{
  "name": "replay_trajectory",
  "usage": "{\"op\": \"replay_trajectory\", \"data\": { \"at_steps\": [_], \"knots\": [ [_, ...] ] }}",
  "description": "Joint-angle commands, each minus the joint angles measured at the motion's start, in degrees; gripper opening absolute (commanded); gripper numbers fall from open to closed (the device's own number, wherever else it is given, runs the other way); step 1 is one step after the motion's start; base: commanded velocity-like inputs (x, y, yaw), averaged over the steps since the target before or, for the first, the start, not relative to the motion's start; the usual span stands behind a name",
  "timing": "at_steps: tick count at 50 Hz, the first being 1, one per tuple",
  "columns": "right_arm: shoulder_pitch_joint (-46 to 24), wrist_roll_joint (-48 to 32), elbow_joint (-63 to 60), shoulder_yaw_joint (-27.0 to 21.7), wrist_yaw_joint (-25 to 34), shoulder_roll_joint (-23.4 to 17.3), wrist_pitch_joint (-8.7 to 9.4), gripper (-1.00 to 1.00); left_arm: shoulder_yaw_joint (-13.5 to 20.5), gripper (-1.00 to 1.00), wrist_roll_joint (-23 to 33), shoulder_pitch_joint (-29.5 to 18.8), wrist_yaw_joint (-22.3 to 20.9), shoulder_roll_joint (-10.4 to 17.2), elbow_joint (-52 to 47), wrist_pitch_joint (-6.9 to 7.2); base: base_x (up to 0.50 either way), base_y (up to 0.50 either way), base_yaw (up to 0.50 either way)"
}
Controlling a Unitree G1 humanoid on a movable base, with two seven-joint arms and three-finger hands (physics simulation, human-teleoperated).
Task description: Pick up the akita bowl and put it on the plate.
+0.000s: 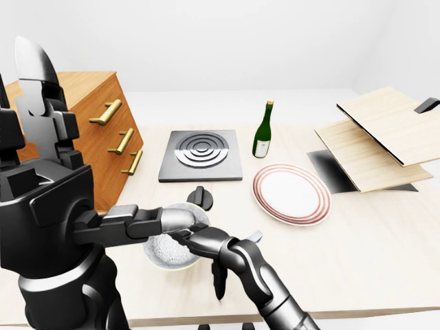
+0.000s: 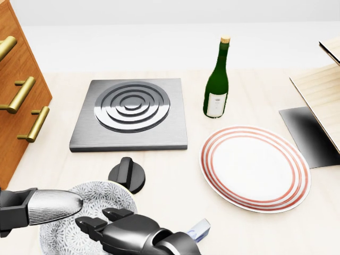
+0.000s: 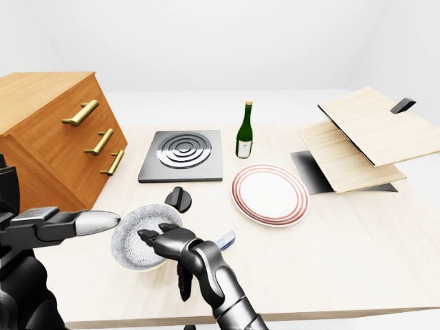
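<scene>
Sitting near the counter's [image 3: 357, 234] lower-left edge in the right-eye view, the bowl [image 3: 134, 240] is pale and round, with a fine grey speckled pattern inside and a cream rim. It lies just below a black knob [image 3: 178, 197] and well left of the plate [image 3: 269, 194], which is white with red rings.

The right hand [image 3: 165, 242] reaches in from the bottom, forearm angled up to the left, its dark fingers [image 3: 152, 237] spread loosely over the bowl's right rim; whether they actually grip it cannot be told. The left hand [image 3: 93, 221] comes from the left, held level, its silver fingertip at the bowl's left rim, fingers extended and holding nothing. The bowl lies between the two hands.
</scene>
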Motion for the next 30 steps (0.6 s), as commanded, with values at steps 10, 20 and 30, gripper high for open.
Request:
{"op": "replay_trajectory", "data": {
  "at_steps": [10,20,30],
  "knots": [
    [-5.99,-0.83,11.26,-2.95,-9.14,3.4,0.0,-1.0,2.92,1.0,-5.34,3.1,0.5,-0.24,2.89,0.0,0.0,0.0,0.0],
    [-6.85,-1.22,12.54,-3.96,-10.2,4.2,0.0,-1.0,2.96,1.0,-5.62,3.26,0.74,-0.01,2.63,0.0,0.0,0.0,0.0],
    [-7.49,2.16,8.96,-3.63,-6.74,5.29,0.0,-1.0,2.95,1.0,-5.63,3.13,0.72,0.1,2.68,0.0,0.0,0.0,0.0]
  ]
}}
